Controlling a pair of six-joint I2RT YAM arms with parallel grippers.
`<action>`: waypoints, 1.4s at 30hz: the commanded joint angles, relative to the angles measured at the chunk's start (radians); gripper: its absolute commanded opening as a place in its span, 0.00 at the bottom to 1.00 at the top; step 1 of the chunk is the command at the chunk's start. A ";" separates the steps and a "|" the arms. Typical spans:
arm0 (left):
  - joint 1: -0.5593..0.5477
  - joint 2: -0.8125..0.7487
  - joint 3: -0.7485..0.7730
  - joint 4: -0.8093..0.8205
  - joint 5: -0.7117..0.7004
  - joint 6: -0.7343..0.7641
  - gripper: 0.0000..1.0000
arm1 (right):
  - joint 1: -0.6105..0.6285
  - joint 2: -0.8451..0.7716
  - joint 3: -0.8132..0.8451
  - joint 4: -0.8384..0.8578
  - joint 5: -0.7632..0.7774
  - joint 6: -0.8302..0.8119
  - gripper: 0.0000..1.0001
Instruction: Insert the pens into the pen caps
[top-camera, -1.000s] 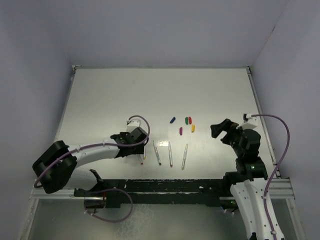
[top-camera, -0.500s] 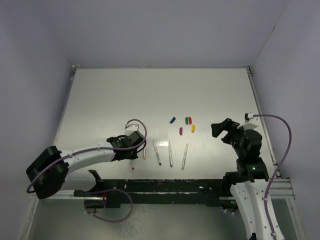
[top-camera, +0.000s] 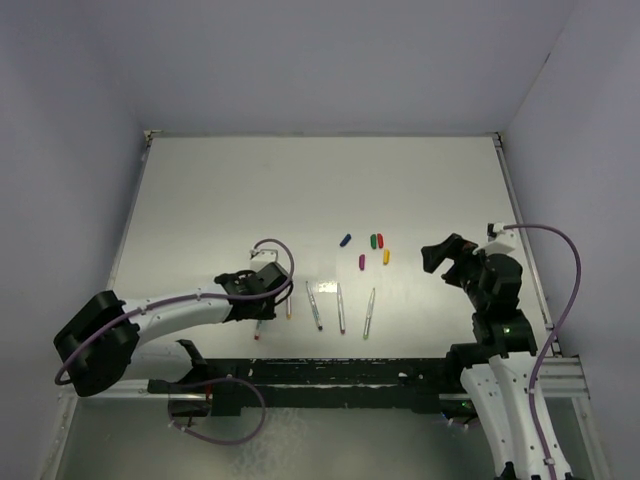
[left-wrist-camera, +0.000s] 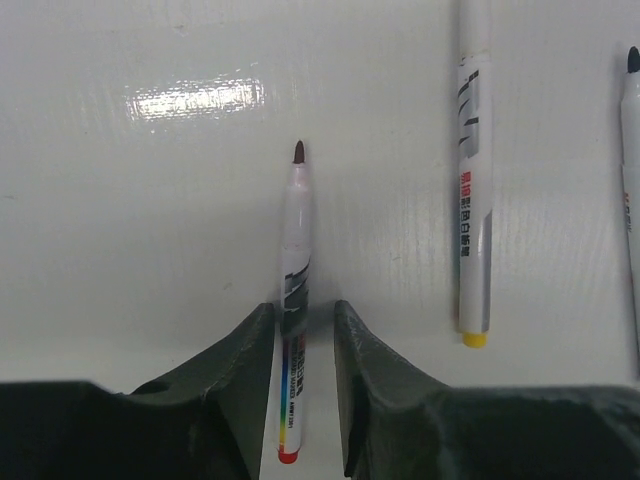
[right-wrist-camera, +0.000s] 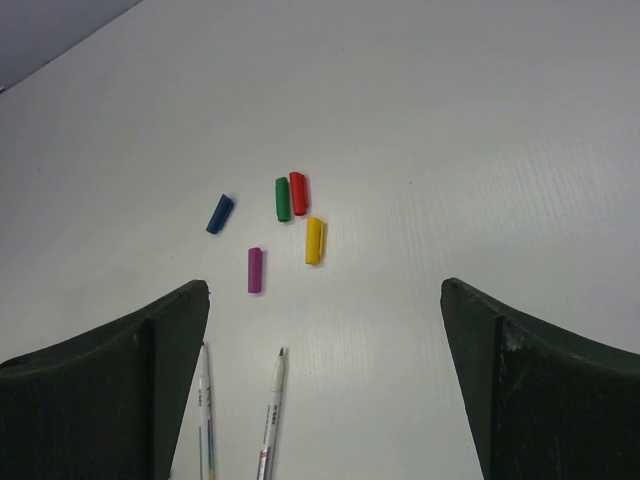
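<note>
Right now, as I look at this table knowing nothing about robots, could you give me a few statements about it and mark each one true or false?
1. The left gripper grips a pen between its fingers. True.
2. The right gripper holds the yellow cap. False: it is open and empty, and that cap lies on the table.
3. The green cap and red cap lie side by side. True.
4. The blue cap is fitted on a pen. False: it lies loose, apart from the pens.
</note>
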 joint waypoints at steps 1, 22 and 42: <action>-0.004 0.032 0.033 -0.014 0.009 -0.015 0.37 | -0.004 0.019 0.050 0.004 -0.008 -0.001 1.00; -0.004 -0.006 0.039 -0.154 0.058 -0.099 0.00 | -0.004 0.046 0.061 0.005 0.012 -0.019 0.98; -0.003 -0.045 0.118 0.337 0.148 0.321 0.00 | 0.000 0.478 0.135 0.213 -0.059 -0.121 0.56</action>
